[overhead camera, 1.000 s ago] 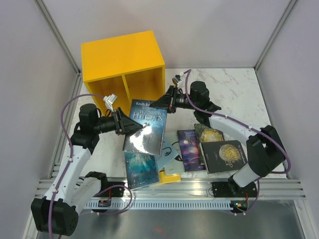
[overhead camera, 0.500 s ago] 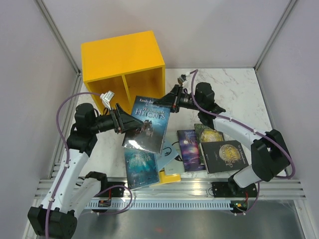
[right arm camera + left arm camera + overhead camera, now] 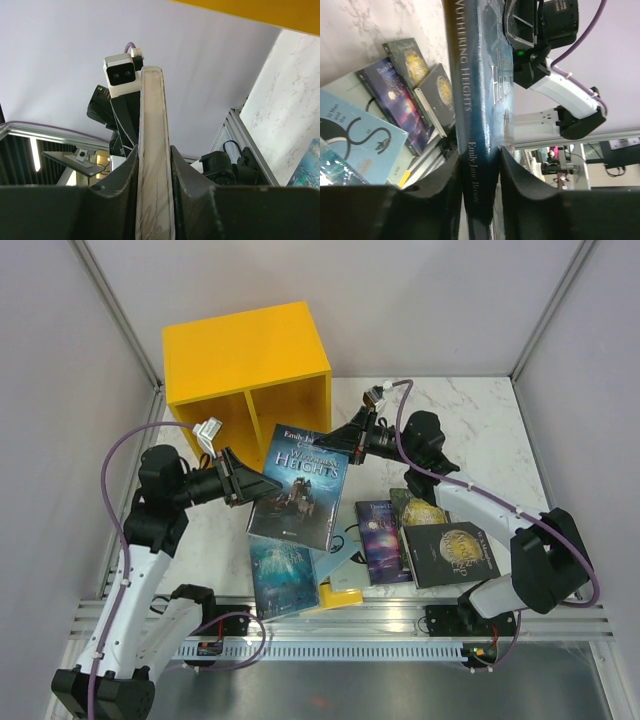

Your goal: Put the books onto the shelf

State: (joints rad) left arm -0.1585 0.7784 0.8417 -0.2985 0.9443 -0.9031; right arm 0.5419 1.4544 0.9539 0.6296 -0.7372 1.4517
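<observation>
A dark blue book (image 3: 300,485), "Wuthering Heights", hangs tilted above the table just in front of the yellow shelf (image 3: 245,350). My left gripper (image 3: 262,483) is closing on its spine edge, and the fingers (image 3: 445,195) are about to press both covers of the book (image 3: 480,100). My right gripper (image 3: 340,445) is shut on its upper right corner, clamping the page edge (image 3: 152,150). Other books lie flat on the table: a teal one (image 3: 283,580), a light blue one (image 3: 345,545), a purple one (image 3: 383,540), a grey-green one (image 3: 418,510) and a black-and-gold one (image 3: 448,552).
A yellow book (image 3: 342,597) pokes out at the table's near edge under the light blue one. The shelf stands at the back left with its two compartments facing the arms. Grey walls close in the table on both sides.
The held book has risen a little higher above the table, together with both grippers. The left arm's upper part has swung left while its gripper stays at the spine.
</observation>
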